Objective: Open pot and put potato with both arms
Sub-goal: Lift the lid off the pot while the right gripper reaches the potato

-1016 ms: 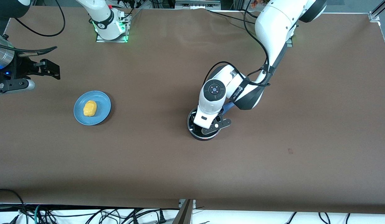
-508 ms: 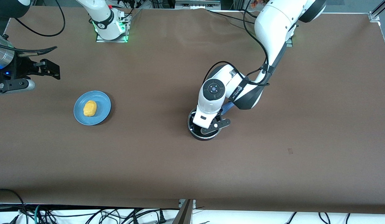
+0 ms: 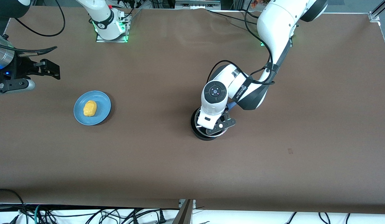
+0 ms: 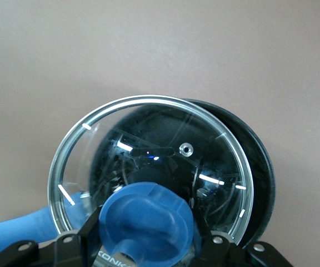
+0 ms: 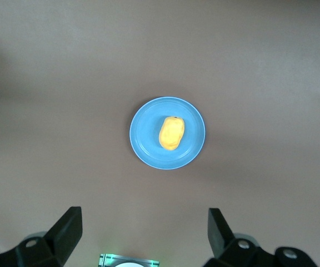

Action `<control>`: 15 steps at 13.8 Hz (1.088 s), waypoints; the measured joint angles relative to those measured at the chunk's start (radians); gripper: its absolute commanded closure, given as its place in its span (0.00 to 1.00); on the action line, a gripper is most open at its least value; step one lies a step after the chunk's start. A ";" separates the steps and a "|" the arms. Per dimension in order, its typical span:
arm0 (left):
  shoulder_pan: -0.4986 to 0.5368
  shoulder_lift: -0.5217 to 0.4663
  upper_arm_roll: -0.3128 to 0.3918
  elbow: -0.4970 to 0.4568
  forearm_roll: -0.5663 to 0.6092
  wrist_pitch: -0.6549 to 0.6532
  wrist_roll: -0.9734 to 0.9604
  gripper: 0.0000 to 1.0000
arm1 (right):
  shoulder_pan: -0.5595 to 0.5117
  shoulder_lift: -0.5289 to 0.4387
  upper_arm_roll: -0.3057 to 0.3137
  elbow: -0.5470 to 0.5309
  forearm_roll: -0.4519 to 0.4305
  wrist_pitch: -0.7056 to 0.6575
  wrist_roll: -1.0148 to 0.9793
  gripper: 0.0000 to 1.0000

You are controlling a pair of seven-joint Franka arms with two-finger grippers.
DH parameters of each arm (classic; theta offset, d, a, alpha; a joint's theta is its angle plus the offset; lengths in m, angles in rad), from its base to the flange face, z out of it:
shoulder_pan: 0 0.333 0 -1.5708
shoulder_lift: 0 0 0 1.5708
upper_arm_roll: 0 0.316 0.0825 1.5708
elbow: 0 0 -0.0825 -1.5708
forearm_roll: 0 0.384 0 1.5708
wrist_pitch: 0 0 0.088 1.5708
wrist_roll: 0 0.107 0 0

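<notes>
The left gripper (image 3: 218, 127) now grips the blue knob (image 4: 148, 222) tightly. The glass lid (image 4: 149, 167) is shifted off the pot (image 3: 199, 134), toward the left arm's end, and shows part of the black rim.

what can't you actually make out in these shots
- Front view: the pot mouth and its lid's knob, covered by the left gripper and wrist.
- Left wrist view: the lid reflects, so the pot's contents are unclear; the bottom edge cuts off the blue knob.
- Front view: the edge cuts off the right gripper.
</notes>
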 measured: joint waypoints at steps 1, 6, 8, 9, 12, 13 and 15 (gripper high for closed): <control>0.001 -0.009 0.002 0.013 0.002 -0.022 0.000 0.37 | 0.000 0.001 0.000 0.000 0.000 0.000 0.000 0.00; 0.094 -0.094 0.013 0.043 0.009 -0.081 0.073 0.34 | 0.000 0.004 0.000 0.000 -0.001 0.001 0.000 0.00; 0.178 -0.132 0.014 0.031 0.010 -0.109 0.162 0.34 | -0.002 0.013 -0.001 0.000 -0.001 0.016 0.000 0.00; 0.221 -0.149 0.014 0.014 0.010 -0.114 0.204 0.34 | -0.004 0.022 -0.004 -0.001 -0.001 0.029 0.001 0.00; 0.341 -0.191 0.015 -0.047 0.011 -0.114 0.356 0.33 | -0.026 0.068 -0.012 -0.002 -0.003 0.042 0.001 0.00; 0.378 -0.204 0.015 -0.074 0.013 -0.098 0.400 0.33 | -0.037 0.084 -0.014 -0.003 -0.003 0.043 0.001 0.00; 0.454 -0.240 0.015 -0.167 0.035 -0.003 0.490 0.33 | -0.062 0.128 -0.015 -0.008 -0.003 0.048 0.001 0.01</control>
